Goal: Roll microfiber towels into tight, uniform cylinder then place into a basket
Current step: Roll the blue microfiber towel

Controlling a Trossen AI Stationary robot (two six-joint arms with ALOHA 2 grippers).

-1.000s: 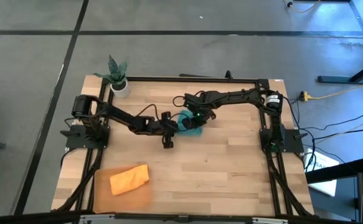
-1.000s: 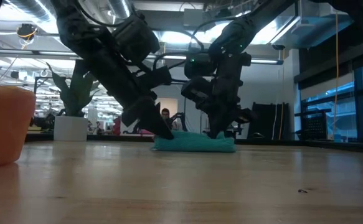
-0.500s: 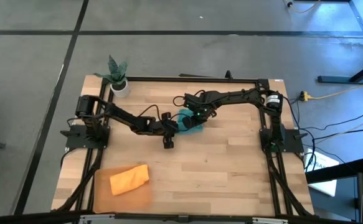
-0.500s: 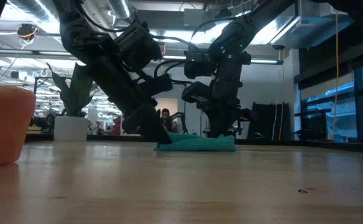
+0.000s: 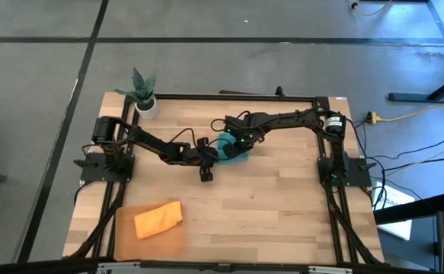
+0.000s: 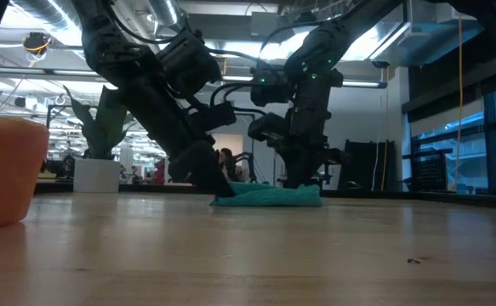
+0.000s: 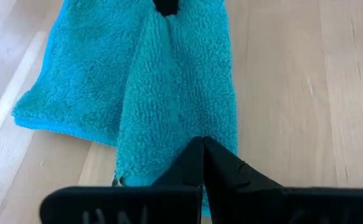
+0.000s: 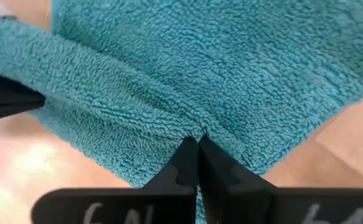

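Observation:
The teal towel (image 5: pixel 234 149) lies bunched on the table's middle, toward the far side; it also shows in the low view (image 6: pixel 269 196). My left gripper (image 5: pixel 216 152) is shut on its left end and my right gripper (image 5: pixel 241 141) is shut on its far right part. A raised ridge of cloth (image 7: pixel 169 74) runs between them. The orange towel (image 5: pixel 158 218) lies loosely rolled in the basket (image 5: pixel 130 237) at the near left corner. My left gripper pinches a raised fold of the teal towel (image 7: pixel 187 134) at its left end between both fingers, slanting down from the table's left. The rest of the towel lies on the table, and the fold runs as a ridge toward the other gripper. My right gripper pinches the other end of the same fold (image 8: pixel 197 127) between both fingers, coming from above and the table's right. The cloth puckers at the fingertips. The towel stays on the table below it.
A small white plant pot (image 5: pixel 146 104) stands at the far left corner. Bare wooden table (image 5: pixel 282 213) lies near and to the right of the towel. The dark frame rails run along the table's edges.
The teal towel lies lower and flatter than a second ago, its left end no longer bulging. My left gripper's wrist has dropped a little. Both grippers stay shut on the towel.

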